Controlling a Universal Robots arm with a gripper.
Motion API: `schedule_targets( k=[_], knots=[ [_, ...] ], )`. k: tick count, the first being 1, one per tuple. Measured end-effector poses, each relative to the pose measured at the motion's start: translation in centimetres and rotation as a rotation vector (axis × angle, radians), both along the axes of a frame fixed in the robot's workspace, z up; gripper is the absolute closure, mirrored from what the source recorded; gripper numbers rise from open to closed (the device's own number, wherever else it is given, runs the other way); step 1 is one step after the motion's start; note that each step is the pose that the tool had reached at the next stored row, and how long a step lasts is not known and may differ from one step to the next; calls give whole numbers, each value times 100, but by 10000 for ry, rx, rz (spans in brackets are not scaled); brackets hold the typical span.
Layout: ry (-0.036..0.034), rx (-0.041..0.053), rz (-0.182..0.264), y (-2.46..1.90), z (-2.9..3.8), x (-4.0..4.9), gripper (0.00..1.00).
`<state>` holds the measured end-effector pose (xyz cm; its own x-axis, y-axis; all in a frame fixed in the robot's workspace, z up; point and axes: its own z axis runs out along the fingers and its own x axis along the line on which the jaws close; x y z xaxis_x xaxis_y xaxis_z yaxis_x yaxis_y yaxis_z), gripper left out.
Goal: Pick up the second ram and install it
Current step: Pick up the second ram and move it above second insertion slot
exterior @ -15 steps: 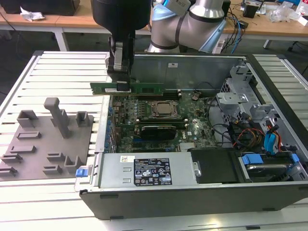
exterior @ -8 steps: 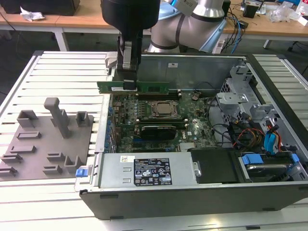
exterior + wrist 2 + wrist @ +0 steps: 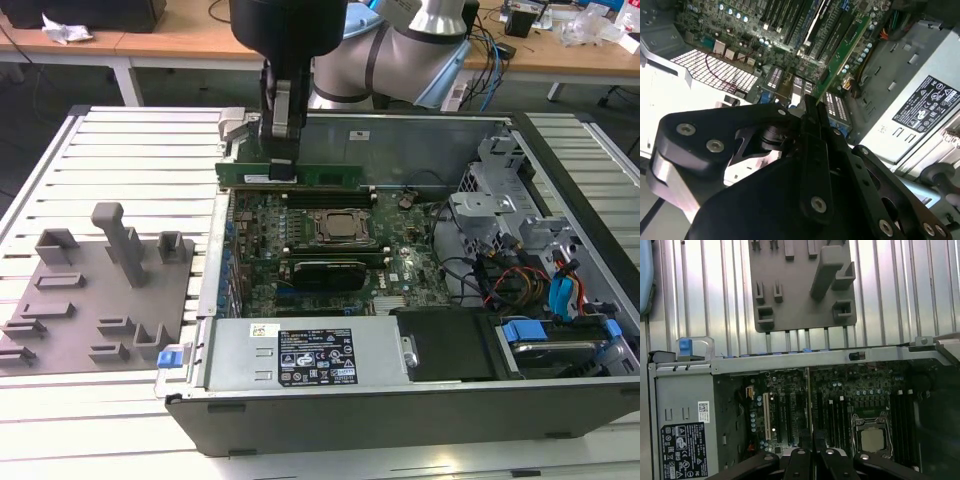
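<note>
The second ram (image 3: 330, 176) is a long green stick held level and on edge over the far side of the open computer case. My gripper (image 3: 283, 168) is shut on it near its middle, coming from above. The stick hangs just above the black slot rails (image 3: 330, 195) behind the square metal socket (image 3: 341, 227) on the motherboard (image 3: 400, 265). In the second wrist view the stick (image 3: 842, 50) runs out from between the closed fingers (image 3: 812, 112) toward the slots. The first wrist view shows it edge-on as a thin line (image 3: 808, 400) over the board, with the gripper (image 3: 812, 447) below it.
A grey holder plate (image 3: 100, 290) with upright posts lies on the slatted table at the exterior view's left of the case. The power supply (image 3: 300, 355) fills the case's near side. Drive bays and cables (image 3: 540, 270) crowd the exterior view's right. The case wall (image 3: 420, 135) stands behind the stick.
</note>
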<state>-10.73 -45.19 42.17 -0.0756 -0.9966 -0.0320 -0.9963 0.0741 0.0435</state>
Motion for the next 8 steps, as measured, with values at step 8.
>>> schedule_targets(
  k=[8],
  knots=[
    [0, 0, -1, 96, -17, 94, 87]
  ],
)
